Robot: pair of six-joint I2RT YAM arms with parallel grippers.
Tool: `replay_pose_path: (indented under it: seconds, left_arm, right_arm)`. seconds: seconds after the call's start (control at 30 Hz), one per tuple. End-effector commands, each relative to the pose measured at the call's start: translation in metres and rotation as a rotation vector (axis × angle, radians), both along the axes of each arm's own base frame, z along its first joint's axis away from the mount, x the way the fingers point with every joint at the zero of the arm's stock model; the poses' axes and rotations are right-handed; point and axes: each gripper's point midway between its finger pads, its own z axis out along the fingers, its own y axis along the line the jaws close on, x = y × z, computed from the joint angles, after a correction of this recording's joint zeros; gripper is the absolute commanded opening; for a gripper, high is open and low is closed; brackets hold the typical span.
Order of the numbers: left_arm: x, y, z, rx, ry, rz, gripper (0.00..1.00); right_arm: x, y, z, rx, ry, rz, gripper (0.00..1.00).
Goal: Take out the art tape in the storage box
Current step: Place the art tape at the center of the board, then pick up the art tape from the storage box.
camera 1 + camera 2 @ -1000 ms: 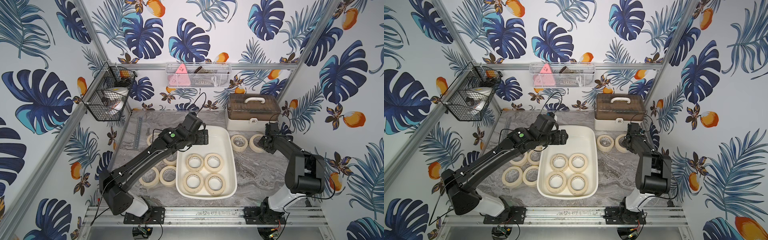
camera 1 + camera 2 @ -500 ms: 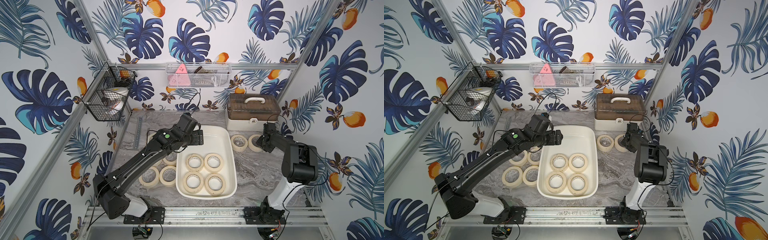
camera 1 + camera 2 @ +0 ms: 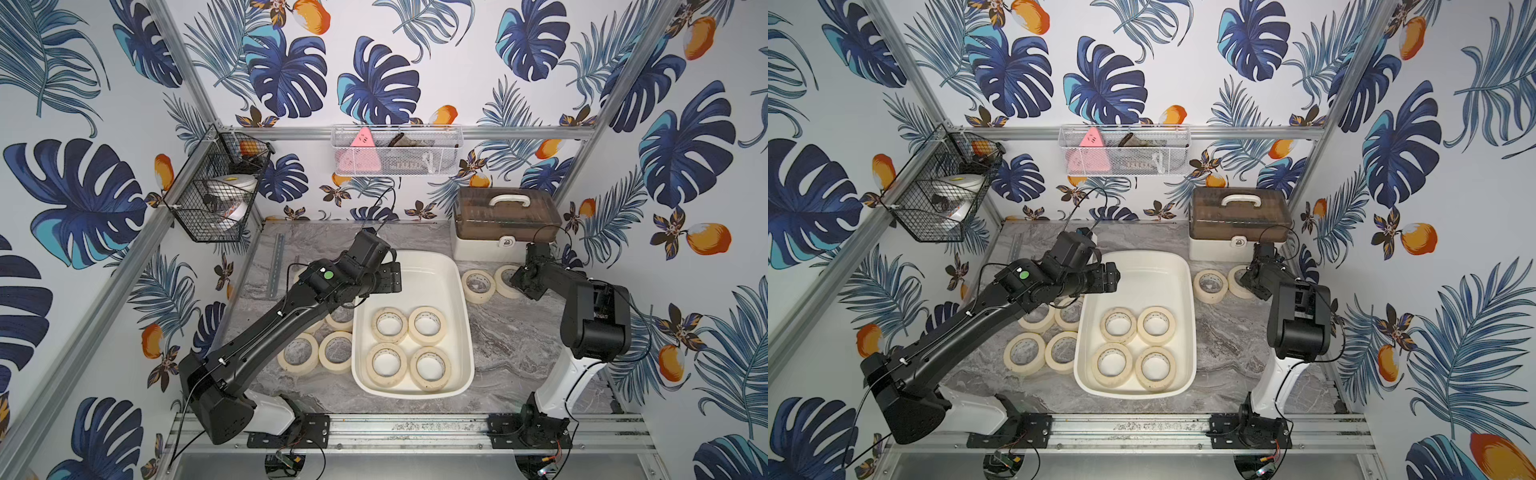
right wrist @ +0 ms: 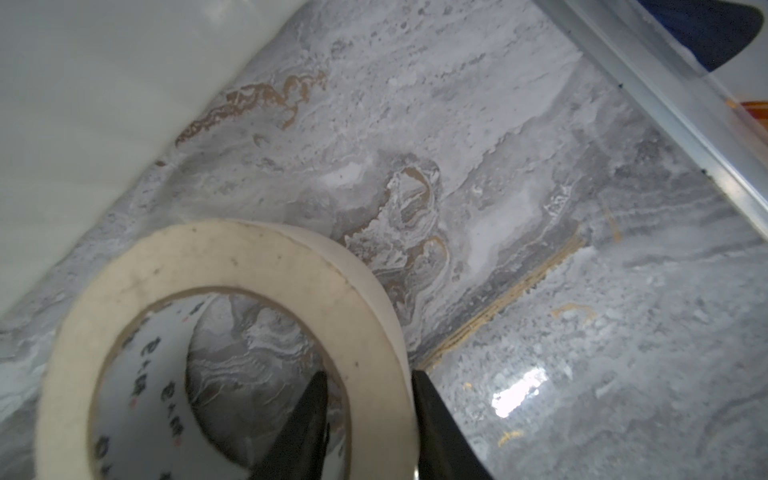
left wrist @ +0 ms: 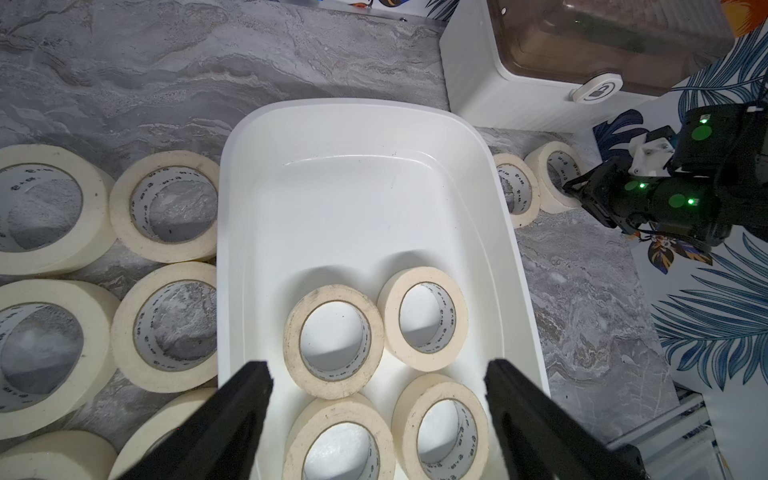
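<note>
We are looking into a robot lab cell: an aluminium frame (image 3: pixel 519 132) lined with leaf-print wallpaper (image 3: pixel 286 75), and a left arm (image 3: pixel 266 332) and right arm (image 3: pixel 594 316) bolted to a rail (image 3: pixel 415 428) along the worktop (image 3: pixel 519 332)'s front edge.

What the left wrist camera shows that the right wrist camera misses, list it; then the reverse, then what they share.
Left wrist only: the storage box with four art tape rolls inside, more rolls on the table beside it, the brown-lidded case, the open left tool, and the right tool seen from outside.
Right wrist only: the right tool's fingers straddling one roll's wall, one inside the hole, one outside.
Both: that roll and the marble table.
</note>
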Motion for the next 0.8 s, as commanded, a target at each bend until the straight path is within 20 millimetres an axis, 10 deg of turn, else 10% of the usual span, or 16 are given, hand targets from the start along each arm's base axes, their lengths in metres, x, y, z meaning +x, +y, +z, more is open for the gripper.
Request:
replay_pose_path:
  seconds: [0.0,0.43,0.77]
  left_arm:
    - [0.0,0.003,0.003,-0.005,-0.008,0.009,0.89]
    - [-0.006,0.004,-0.004,-0.008,0.012,0.002,0.89]
    - [-0.019,0.003,-0.055,-0.004,0.134,0.014,0.88]
  right_arm:
    - [0.0,0.0,0.011,0.003,-0.015,-0.005,0.41]
    - [-0.016,0.02,0.07,0.077,-0.088,0.045,0.49]
    - [-0.031,0.078,0.133,0.272,-0.249,0.212,0.57]
